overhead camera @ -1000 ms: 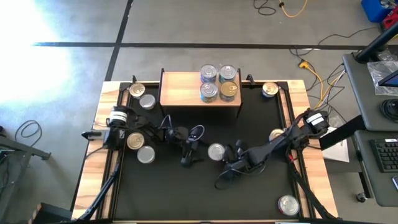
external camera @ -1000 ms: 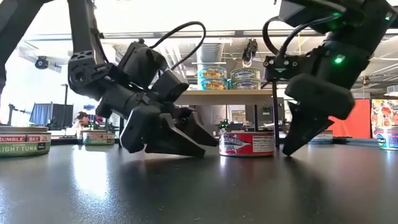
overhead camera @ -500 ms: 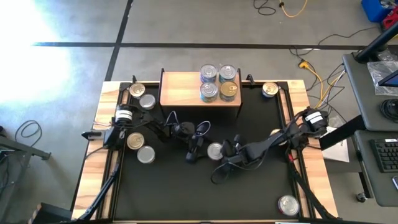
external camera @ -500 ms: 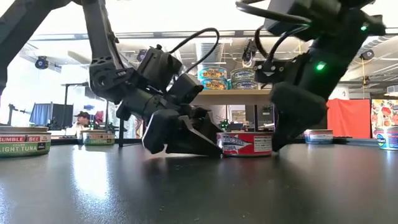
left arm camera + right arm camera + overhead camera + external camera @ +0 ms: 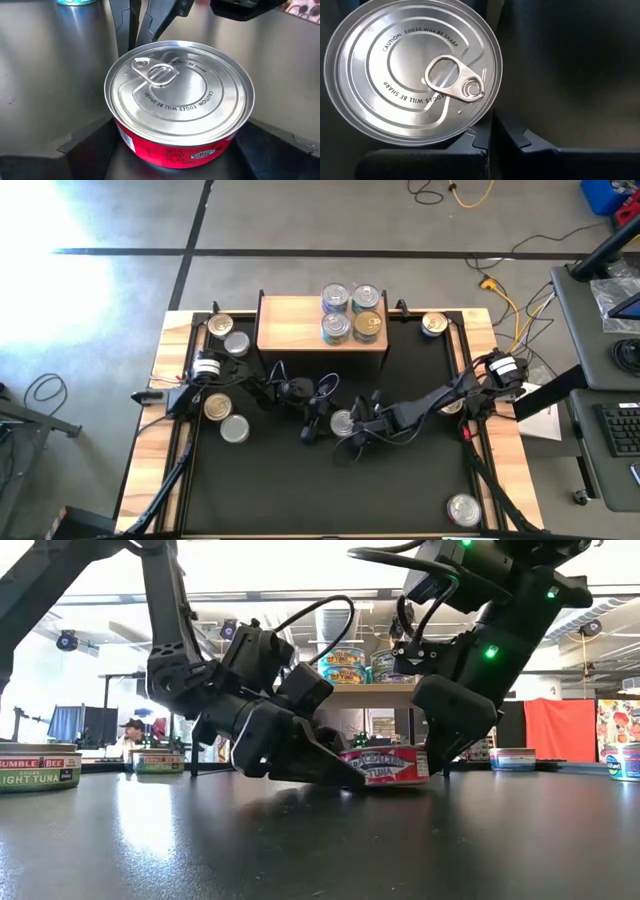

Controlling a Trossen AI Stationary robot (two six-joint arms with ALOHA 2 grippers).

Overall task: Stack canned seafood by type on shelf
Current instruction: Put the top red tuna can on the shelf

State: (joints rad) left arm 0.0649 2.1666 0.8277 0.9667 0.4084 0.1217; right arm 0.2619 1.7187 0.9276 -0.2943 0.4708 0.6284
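High view: left jaws (image 5: 322, 423) and right jaws (image 5: 352, 424) meet mid-table (image 5: 300, 490) at silver-lidded can (image 5: 342, 423). Shelf (image 5: 290, 323) beyond carries 4 cans (image 5: 353, 313).

Low view: red-label can (image 5: 386, 765) appears tilted, near edge raised, between left jaws (image 5: 345, 776); right jaws (image 5: 437, 757) at its far side.

Left wrist view: left jaws spread wide, can (image 5: 180, 120) sits between the 2 fingers (image 5: 90, 142), contact unclear.

Right wrist view: right jaws closed together, empty, fingertips (image 5: 480, 136) just beside can rim (image 5: 412, 70).
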